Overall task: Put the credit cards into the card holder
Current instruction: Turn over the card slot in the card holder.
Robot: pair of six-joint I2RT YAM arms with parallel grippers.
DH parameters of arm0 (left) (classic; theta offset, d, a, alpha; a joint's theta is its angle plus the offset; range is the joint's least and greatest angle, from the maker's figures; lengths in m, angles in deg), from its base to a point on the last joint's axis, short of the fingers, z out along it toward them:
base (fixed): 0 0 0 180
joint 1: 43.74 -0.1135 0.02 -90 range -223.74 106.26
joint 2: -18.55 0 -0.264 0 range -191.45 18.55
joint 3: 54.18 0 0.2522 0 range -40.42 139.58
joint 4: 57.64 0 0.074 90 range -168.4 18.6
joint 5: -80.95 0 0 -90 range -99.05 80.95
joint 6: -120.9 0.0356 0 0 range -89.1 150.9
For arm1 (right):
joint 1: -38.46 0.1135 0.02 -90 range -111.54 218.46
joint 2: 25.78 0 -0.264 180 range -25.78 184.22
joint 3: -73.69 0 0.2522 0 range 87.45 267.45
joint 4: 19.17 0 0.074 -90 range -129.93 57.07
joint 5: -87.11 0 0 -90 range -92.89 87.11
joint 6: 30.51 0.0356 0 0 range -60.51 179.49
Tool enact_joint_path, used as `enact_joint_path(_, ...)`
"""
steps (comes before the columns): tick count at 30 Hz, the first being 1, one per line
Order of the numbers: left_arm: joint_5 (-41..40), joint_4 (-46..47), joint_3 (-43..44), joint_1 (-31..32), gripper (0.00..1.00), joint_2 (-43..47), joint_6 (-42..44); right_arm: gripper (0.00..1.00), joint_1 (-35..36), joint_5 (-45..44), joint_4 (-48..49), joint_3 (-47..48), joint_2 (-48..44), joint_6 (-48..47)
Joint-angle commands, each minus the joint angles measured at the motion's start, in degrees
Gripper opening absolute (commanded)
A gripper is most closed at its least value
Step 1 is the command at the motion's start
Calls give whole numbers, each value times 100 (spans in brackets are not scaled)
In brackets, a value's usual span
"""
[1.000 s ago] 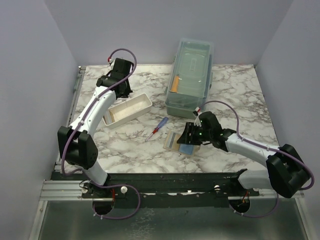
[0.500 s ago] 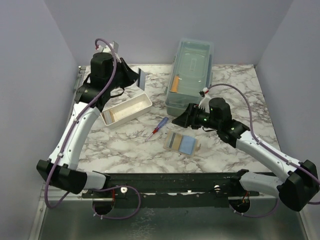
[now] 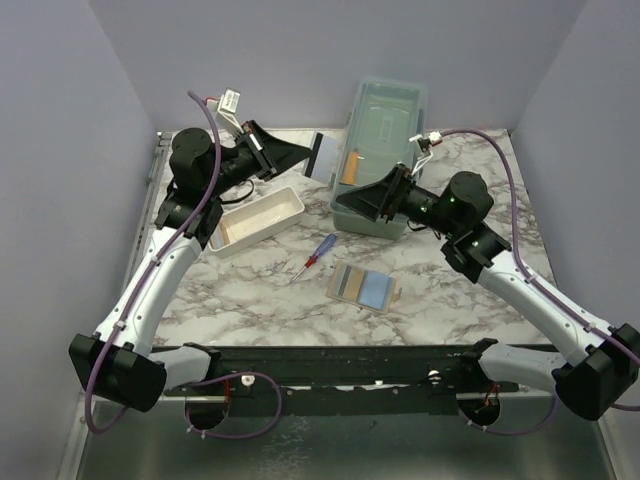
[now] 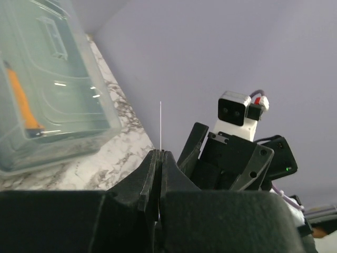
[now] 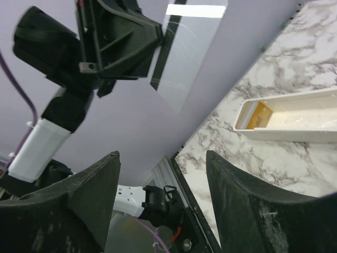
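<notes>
Lifted clear of the white tray [image 3: 297, 207], the left gripper [image 3: 306, 155] pinches a credit card [image 3: 322, 158] toward the risen, wide-open right gripper [image 3: 353, 200], likely a handover before the card holder [image 3: 364, 287].

Marble-patterned table [image 3: 470, 165], plain lavender walls [image 3: 60, 150]

Several credit cards [image 3: 322, 158] [image 5: 258, 115] I count, one card holder [image 3: 365, 288], one tray [image 3: 268, 228], one clear box [image 3: 385, 112], one screwdriver [image 3: 315, 255], one orange stick [image 3: 349, 166].
</notes>
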Motion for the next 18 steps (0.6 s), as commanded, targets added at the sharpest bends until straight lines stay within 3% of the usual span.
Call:
enact_joint_path(1, 692, 1051, -254, 2, 0, 184, -646, 69, -70, 457, 839, 83, 112, 340)
enact_joint_path(18, 1256, 2080, -1091, 229, 0, 370, -1408, 48, -159, 189, 1426, -85, 257, 628)
